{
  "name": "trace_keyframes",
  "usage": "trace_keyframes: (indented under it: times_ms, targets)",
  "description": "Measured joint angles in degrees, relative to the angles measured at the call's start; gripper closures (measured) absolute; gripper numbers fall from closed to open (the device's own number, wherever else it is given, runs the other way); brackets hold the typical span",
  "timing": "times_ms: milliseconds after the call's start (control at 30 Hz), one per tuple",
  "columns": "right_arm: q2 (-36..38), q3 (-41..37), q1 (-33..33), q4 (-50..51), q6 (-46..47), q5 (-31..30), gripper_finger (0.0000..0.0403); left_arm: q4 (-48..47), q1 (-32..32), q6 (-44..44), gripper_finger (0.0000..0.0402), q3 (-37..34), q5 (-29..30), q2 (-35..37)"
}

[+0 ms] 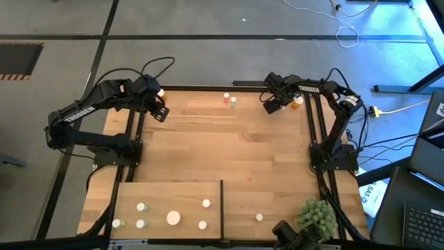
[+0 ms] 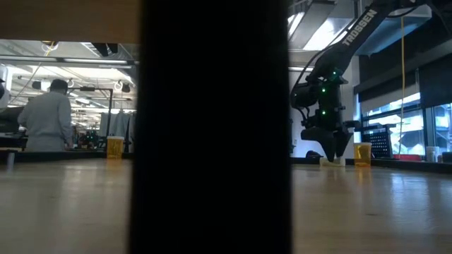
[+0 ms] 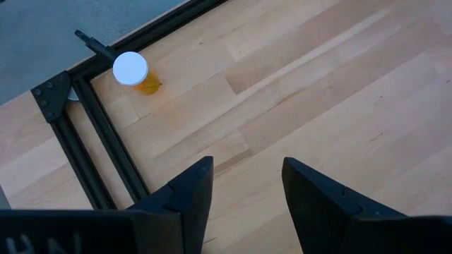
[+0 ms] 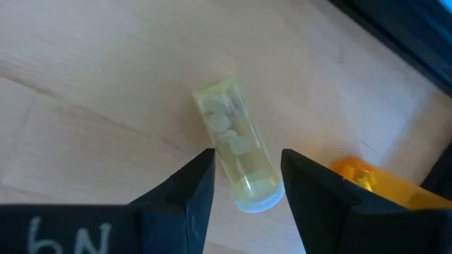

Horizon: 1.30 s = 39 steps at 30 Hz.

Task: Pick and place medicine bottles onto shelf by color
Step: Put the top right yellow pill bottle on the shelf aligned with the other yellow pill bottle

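Your pale, smooth light-wood shelf board [image 1: 166, 191] is lying along the 6 o'clock edge of the planked wooden tabletop [image 1: 222, 142], split by a thin dark upright divider [image 1: 221, 207]. Its larger bay, on the 7 o'clock side, is carrying six white-capped medicine bottles [image 1: 173, 218], one cap noticeably wider than the rest; the smaller bay is carrying a single white-capped bottle [image 1: 259, 217]. A spiky green plant ball [image 1: 316, 214] is sitting at 5 o'clock, just beside the shelf.

At 1 o'clock, your right gripper [image 4: 241, 190] is straddling a clear yellow-green plastic bottle [image 4: 233, 144] that is lying on its side, pale round tablets showing through its wall. The dark fingers are standing partly open on either side of its white-capped end, and you cannot tell whether they are touching it. An orange bottle [image 4: 371, 181] is standing just beside it, against the black frame.

At 11 o'clock, your left gripper [image 3: 241, 185] is hanging over bare planks, fingers partly open and holding nothing. An upright orange bottle with a white cap [image 3: 135, 73] is standing near it in the corner of the black metal frame [image 3: 85, 134].

Two more small bottles [image 1: 229, 101], one pinkish-red and one greenish, are standing together at 12 o'clock.
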<state>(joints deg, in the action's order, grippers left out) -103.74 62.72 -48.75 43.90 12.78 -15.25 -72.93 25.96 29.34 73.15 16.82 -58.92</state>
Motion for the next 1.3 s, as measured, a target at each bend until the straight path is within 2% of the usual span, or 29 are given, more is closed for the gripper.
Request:
trace_keyframes:
  times_ms: [233,333,1300]
  targets:
    - [0.0,0.0,0.0,-0.8,2.9,-1.5,0.0235,0.0,0.0,0.0,0.0237,0.0,0.0,0.0]
    - [0.0,0.0,0.0,-0.7,0.4,-0.4,0.0235,0.0,0.0,0.0,0.0237,0.0,0.0,0.0]
    - [-0.1,-1.3,0.0,-1.3,-2.7,-0.1,0.0235,0.0,0.0,0.0,0.0237,0.0,0.0,0.0]
